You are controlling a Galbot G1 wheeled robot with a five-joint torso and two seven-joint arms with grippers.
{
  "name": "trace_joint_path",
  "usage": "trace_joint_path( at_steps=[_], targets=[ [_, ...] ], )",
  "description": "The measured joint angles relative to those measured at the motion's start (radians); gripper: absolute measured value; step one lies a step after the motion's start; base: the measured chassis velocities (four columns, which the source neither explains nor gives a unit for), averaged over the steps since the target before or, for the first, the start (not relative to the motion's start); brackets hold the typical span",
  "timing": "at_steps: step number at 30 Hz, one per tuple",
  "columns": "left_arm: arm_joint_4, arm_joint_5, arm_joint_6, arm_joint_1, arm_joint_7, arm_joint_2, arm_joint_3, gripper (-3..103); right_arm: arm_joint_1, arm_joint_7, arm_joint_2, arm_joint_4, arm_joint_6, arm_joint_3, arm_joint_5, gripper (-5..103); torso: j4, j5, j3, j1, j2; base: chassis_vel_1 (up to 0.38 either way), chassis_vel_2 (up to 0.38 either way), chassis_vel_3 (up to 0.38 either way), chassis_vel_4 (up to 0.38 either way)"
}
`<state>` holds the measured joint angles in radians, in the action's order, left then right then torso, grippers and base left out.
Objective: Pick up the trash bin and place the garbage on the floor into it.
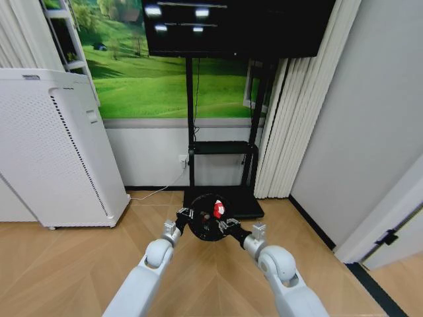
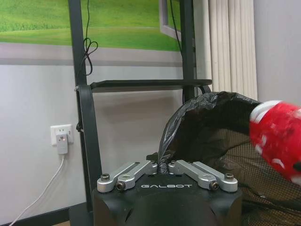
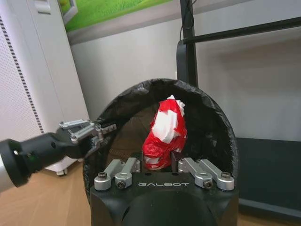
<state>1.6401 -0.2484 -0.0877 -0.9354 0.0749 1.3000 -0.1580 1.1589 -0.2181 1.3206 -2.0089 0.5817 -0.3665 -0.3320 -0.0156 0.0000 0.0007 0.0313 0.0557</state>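
Head camera high, wrist cameras close.
The head looks down; both wrists face the wall, sharing the trash bin (image 1: 206, 218) (image 2: 221, 150) (image 3: 160, 127).

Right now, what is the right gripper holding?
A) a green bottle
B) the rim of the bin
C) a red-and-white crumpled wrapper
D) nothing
C: the right gripper is releasing the red-and-white wrapper, poised at the mouth of the black bin, whose rim the left gripper pinches.

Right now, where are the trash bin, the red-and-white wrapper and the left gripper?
trash bin (image 3: 217, 120), right wrist view, on its bag-lined rim.
red-and-white wrapper (image 3: 165, 134), right wrist view, on its crumpled middle.
left gripper (image 2: 162, 165), left wrist view, between fingertips shut on the bin's rim.
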Motion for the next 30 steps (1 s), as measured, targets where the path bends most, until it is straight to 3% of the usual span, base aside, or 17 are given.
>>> trace_joint_path(
  at_steps=[1, 4, 8, 9, 10, 16, 24, 26, 30],
  targets=[
    [0.0, 0.0, 0.0, 0.0, 0.0, 0.0, 0.0, 4, 0.0, 0.0, 0.0, 0.0, 0.0, 0.0, 0.0, 33, 0.0, 0.0, 0.0, 0.0, 0.0, 0.0, 0.0, 0.0, 0.0],
    [0.0, 0.0, -0.001, 0.003, -0.001, -0.001, 0.001, 4, 0.006, 0.0, -0.003, 0.001, -0.006, -0.004, 0.01, 48, -0.0001, 0.0, 0.0, 0.0, 0.0, 0.0, 0.0, 0.0, 0.0],
    [0.001, 0.0, -0.001, 0.0, -0.001, -0.003, -0.001, 4, 0.003, 0.0, -0.004, 0.002, -0.006, -0.006, 0.008, 60, -0.0001, 0.0, 0.0, 0.0, 0.0, 0.0, 0.0, 0.0, 0.0],
    [0.003, -0.001, -0.001, -0.003, -0.003, -0.003, -0.005, 4, -0.002, 0.005, -0.004, 0.003, -0.006, -0.007, 0.005, 71, 0.0, 0.0, 0.0, 0.0, 0.0, 0.0, 0.0, 0.0, 0.0],
    [0.004, -0.002, -0.002, -0.005, -0.006, -0.003, -0.007, 4, -0.004, 0.009, -0.003, 0.003, -0.006, -0.008, 0.002, 71, 0.0, 0.0, 0.0, 0.0, 0.0, 0.0, 0.0, 0.0, 0.0],
    [0.011, -0.016, -0.008, -0.026, -0.04, 0.019, -0.049, 4, -0.004, 0.098, 0.019, -0.027, -0.029, -0.051, -0.051, 96, 0.0, -0.0001, 0.0, 0.0, 0.0, 0.0, 0.0, 0.0, 0.0],
    [0.031, -0.065, -0.027, -0.065, -0.063, 0.039, -0.11, 4, 0.017, 0.175, 0.03, -0.072, -0.033, -0.113, -0.086, 100, 0.0001, 0.0, 0.0, 0.0, 0.0, 0.0, 0.0, 0.0, 0.0],
    [0.057, -0.076, -0.038, -0.091, -0.073, 0.055, -0.14, 4, 0.03, 0.274, 0.046, -0.074, -0.046, -0.125, -0.102, 100, 0.0001, 0.0, 0.0, 0.0, 0.0, 0.0, 0.0, 0.0, 0.0],
    [0.077, -0.077, -0.045, -0.112, -0.074, 0.052, -0.152, 4, 0.05, 0.345, 0.056, -0.069, -0.061, -0.126, -0.08, 100, 0.0001, -0.0001, 0.0, 0.0, 0.0, 0.0, 0.0, 0.0, 0.0]
  ],
)
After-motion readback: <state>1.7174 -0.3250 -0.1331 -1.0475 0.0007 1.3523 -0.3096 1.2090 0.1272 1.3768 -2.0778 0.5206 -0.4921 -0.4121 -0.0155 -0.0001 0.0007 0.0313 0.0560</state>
